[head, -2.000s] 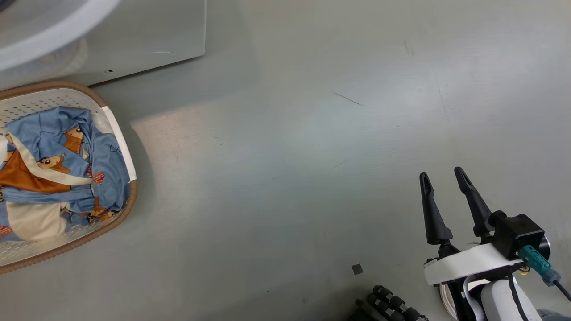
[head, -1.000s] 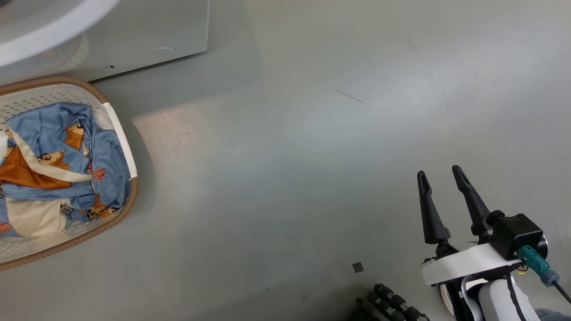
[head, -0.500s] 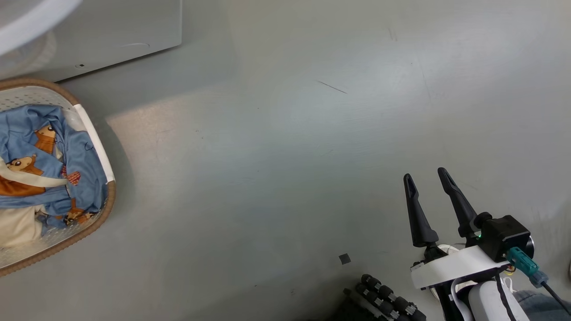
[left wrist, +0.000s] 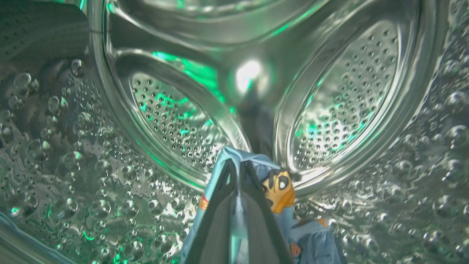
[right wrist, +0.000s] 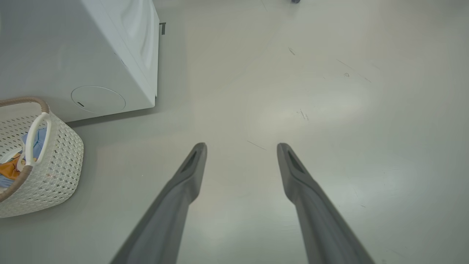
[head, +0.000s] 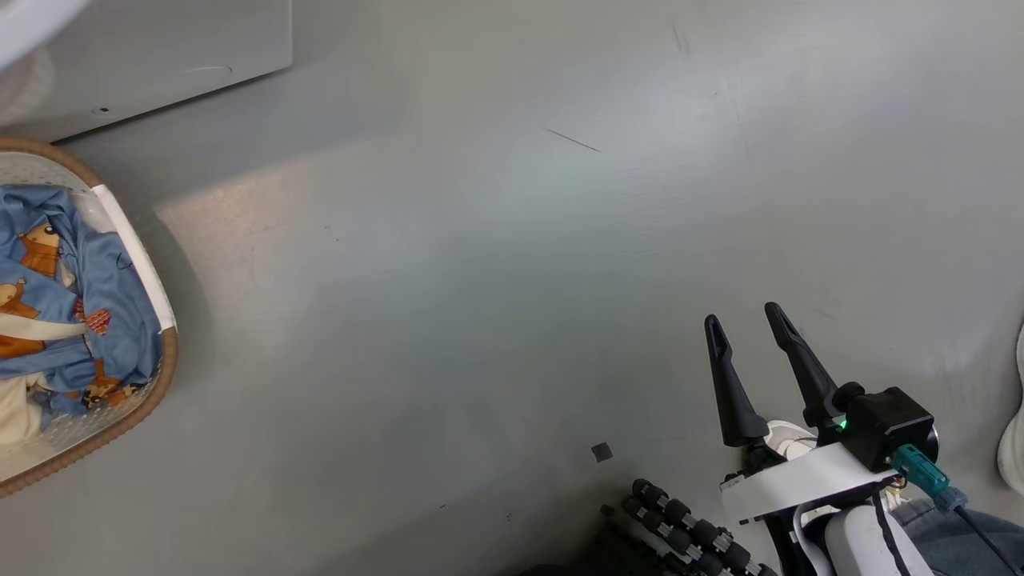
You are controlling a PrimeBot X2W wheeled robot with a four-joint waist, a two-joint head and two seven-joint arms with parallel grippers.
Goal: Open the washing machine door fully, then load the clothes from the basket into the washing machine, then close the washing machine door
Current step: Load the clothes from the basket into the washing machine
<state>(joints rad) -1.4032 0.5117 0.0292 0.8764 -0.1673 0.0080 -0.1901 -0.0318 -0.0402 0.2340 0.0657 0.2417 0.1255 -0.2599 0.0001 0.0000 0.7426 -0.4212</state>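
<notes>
In the left wrist view my left gripper (left wrist: 238, 167) is inside the perforated steel drum (left wrist: 340, 95) of the washing machine (head: 160, 48). It is shut on a light blue bear-printed garment (left wrist: 280, 189) that hangs from its fingers. More of the clothes (head: 72, 312) lie in the cream basket (head: 136, 248) on the floor at the head view's left edge, below the machine's white front. My right gripper (head: 742, 314) hangs open over bare floor at the lower right, holding nothing. The right wrist view shows its spread fingers (right wrist: 190, 172), the basket (right wrist: 55, 165) and the machine (right wrist: 110, 55). The washing machine door is partly in view at the head view's top-left corner.
Grey floor (head: 496, 264) stretches between the basket and my right arm. My base's black rollers (head: 688, 524) sit at the bottom edge, with a small dark square (head: 601, 452) on the floor nearby. A white shoe-like shape (head: 1012, 448) and blue denim (head: 960, 520) sit at the right edge.
The head view has swung right, so the basket and machine slid left in the picture. My right gripper stays open in the same pose.
</notes>
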